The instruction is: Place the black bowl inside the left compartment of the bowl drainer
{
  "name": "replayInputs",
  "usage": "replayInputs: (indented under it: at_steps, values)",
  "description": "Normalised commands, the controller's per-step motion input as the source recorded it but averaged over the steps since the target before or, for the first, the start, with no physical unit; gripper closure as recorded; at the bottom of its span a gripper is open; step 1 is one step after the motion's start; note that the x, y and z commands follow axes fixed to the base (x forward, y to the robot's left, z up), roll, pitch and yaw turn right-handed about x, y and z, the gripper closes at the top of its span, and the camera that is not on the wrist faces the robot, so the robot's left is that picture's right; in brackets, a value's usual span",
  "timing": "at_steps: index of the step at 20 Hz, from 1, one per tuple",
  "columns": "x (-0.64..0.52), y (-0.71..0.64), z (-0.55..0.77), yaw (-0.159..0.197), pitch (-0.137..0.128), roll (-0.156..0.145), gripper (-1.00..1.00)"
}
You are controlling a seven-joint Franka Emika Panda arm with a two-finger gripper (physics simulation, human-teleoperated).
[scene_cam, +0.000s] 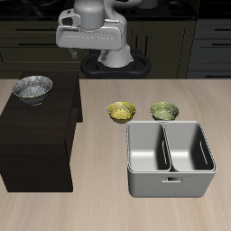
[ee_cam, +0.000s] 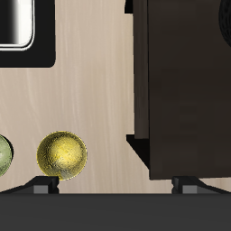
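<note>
The black bowl point(scene_cam: 32, 87), silvery-grey and speckled, sits on top of a dark wooden cabinet point(scene_cam: 36, 135) near its back corner. Only the bowl's dark rim point(ee_cam: 226, 18) shows in the wrist view. The bowl drainer point(scene_cam: 171, 171), a grey tub with two wells split by a centre wall, stands on the table nearer the front edge; both wells hold nothing. One corner of the drainer point(ee_cam: 43, 36) shows in the wrist view. My gripper point(scene_cam: 90, 50) point(ee_cam: 115, 185) hangs high at the back of the table, open, with nothing between its fingers point(ee_cam: 43, 185).
Two small yellow-green bowls point(scene_cam: 122, 111) point(scene_cam: 164, 110) stand just behind the drainer; both bowls point(ee_cam: 61, 155) point(ee_cam: 3, 155) also appear in the wrist view. The cabinet top point(ee_cam: 180, 90) rises well above the table surface.
</note>
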Motion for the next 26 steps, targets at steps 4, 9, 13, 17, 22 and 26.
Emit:
replayInputs:
  at_steps: [4, 9, 13, 17, 22, 26]
  values:
    - [0.12, -0.27, 0.09, -0.005, -0.017, -0.005, -1.00]
    - [0.09, -0.31, 0.17, -0.016, -0.012, -0.033, -1.00]
    - [0.04, -0.26, 0.24, -0.003, -0.051, -0.006, -1.00]
    - [0.16, -0.15, 0.22, 0.023, -0.027, -0.006, -1.00]
    - [0.17, -0.03, 0.16, 0.006, -0.002, -0.004, -1.00]
    - [0.19, -0.05, 0.13, 0.010, -0.012, 0.002, -1.00]
